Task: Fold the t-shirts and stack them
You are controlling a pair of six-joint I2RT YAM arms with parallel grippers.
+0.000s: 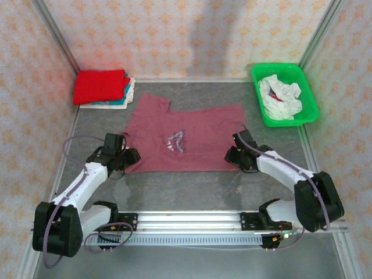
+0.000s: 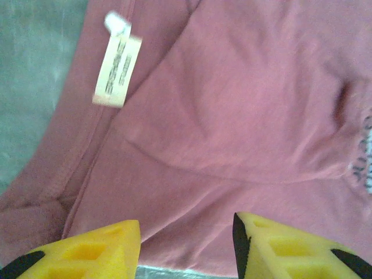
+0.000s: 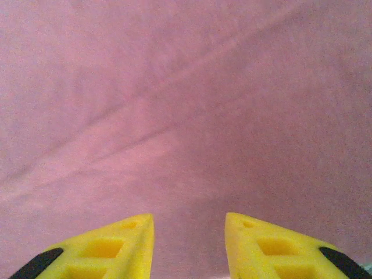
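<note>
A maroon t-shirt (image 1: 192,131) lies spread in the middle of the table, its white chest print (image 1: 177,141) facing up. My left gripper (image 1: 131,156) is at the shirt's near left corner. Its yellow fingers (image 2: 110,247) stand apart over the maroon cloth (image 2: 232,116), gripping nothing, and a white care label (image 2: 118,67) shows on the fabric ahead. My right gripper (image 1: 235,153) is at the shirt's near right edge, open too, with flat maroon cloth (image 3: 186,104) under its fingers (image 3: 267,244). Folded red, teal and white t-shirts (image 1: 102,86) are stacked at the back left.
A green plastic basket (image 1: 309,102) at the back right holds a crumpled white garment (image 1: 279,96). Patterned walls close in the table on the left, back and right. Bare grey tabletop (image 1: 192,189) runs between the shirt and the arm bases.
</note>
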